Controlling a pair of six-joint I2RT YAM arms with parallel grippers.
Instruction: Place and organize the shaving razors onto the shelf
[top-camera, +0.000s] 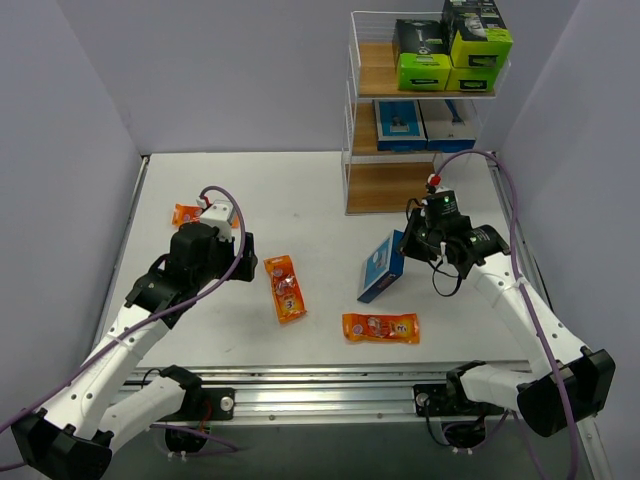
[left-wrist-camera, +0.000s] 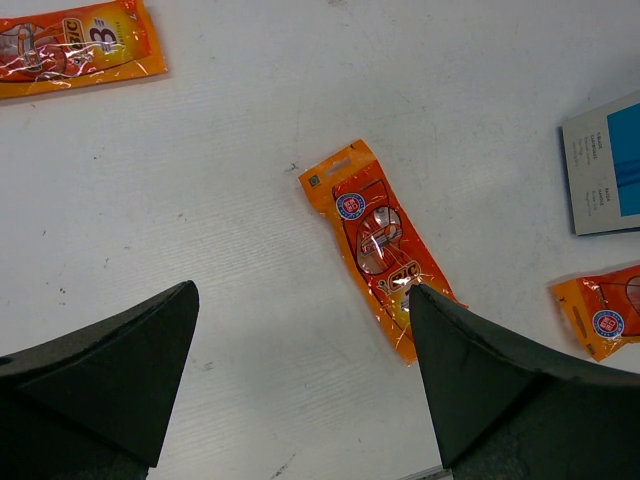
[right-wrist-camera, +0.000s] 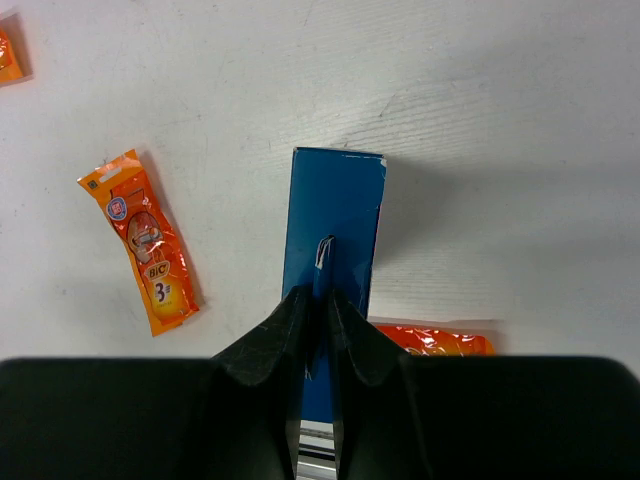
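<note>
- Shaving razors lie in two places: some are on the shelf (top-camera: 352, 60) at the far right of the table (top-camera: 300, 190), and the rest are loose on the table in front of me.
- On the shelf's top board I see black-and-lime boxes (top-camera: 423, 55) stacked side by side. On the middle board, flat blue cards (top-camera: 420, 125) lie next to each other.
- The right gripper (right-wrist-camera: 318, 300) has its two fingers drawn close together, pinching the top edge of a blue razor card (right-wrist-camera: 335, 230).
- From above, that card (top-camera: 383, 265) stands on edge and tilted, near the front of the shelf but apart from it. I cannot tell whether its lower edge touches the table.
- Three orange packets (top-camera: 285, 288) lie flat on the table. One is at the far left (top-camera: 186, 214), one is in the middle, and one is nearest the arm bases (top-camera: 381, 327), just beside the held card.
- The left gripper (left-wrist-camera: 302, 295) hangs over the table with its fingers spread wide and nothing between them.
- In the left wrist view, the middle packet (left-wrist-camera: 380, 260) lies slantwise, and its near end is just by the right-hand fingertip (left-wrist-camera: 430, 310).
</note>
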